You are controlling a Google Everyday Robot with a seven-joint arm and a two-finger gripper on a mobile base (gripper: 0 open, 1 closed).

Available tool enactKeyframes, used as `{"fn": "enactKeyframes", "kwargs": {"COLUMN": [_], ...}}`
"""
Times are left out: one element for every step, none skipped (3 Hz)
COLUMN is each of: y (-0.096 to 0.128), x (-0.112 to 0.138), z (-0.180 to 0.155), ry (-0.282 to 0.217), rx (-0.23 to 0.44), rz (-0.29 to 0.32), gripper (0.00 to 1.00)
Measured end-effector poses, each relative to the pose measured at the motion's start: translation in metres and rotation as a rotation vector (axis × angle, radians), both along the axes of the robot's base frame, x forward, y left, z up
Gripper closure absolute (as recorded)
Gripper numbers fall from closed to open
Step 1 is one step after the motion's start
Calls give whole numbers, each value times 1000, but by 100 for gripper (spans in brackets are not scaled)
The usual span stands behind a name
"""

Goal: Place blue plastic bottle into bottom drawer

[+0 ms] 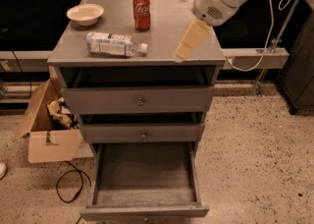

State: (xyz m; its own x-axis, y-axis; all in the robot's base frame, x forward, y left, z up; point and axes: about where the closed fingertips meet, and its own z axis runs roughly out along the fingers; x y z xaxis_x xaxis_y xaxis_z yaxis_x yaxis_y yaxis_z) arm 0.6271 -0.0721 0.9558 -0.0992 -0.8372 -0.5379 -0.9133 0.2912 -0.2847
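Bottle position: the blue plastic bottle [114,44] is laid on its side on the cabinet top [164,34], toward the near left, with its white cap pointed right. It is set nearer than the cola can [141,12] and the bowl [85,14], apart from both.
Bottle handling: it is judged light and thin-walled, likely to dent if squeezed hard and to roll on its round side. The label is judged smooth, so some slip is to be expected.
Hold point: the labelled mid-body is judged best, taken across its width from above, away from the tapering neck.
Gripper position: the gripper [181,52] is held over the near right part of the top, well apart from the bottle, angled down and to the left.
Gripper state: it is released, fully open. Nothing is seen held, and no contact with any object is seen.
Bottom drawer: the bottom drawer [147,212] is pulled out beneath the two upper drawers [140,101], its inside exposed from above.
Progress: the approach is judged underway, with the bottle not yet grasped.
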Motion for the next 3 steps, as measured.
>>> {"fn": "enactKeyframes", "kwargs": {"y": [22, 53, 87], "x": [40, 79, 110], "z": [-27, -52, -69], "ry": [80, 143, 176], "rx": [33, 65, 103], "rz": [-46, -111, -164], "gripper": [0, 0, 0]}}
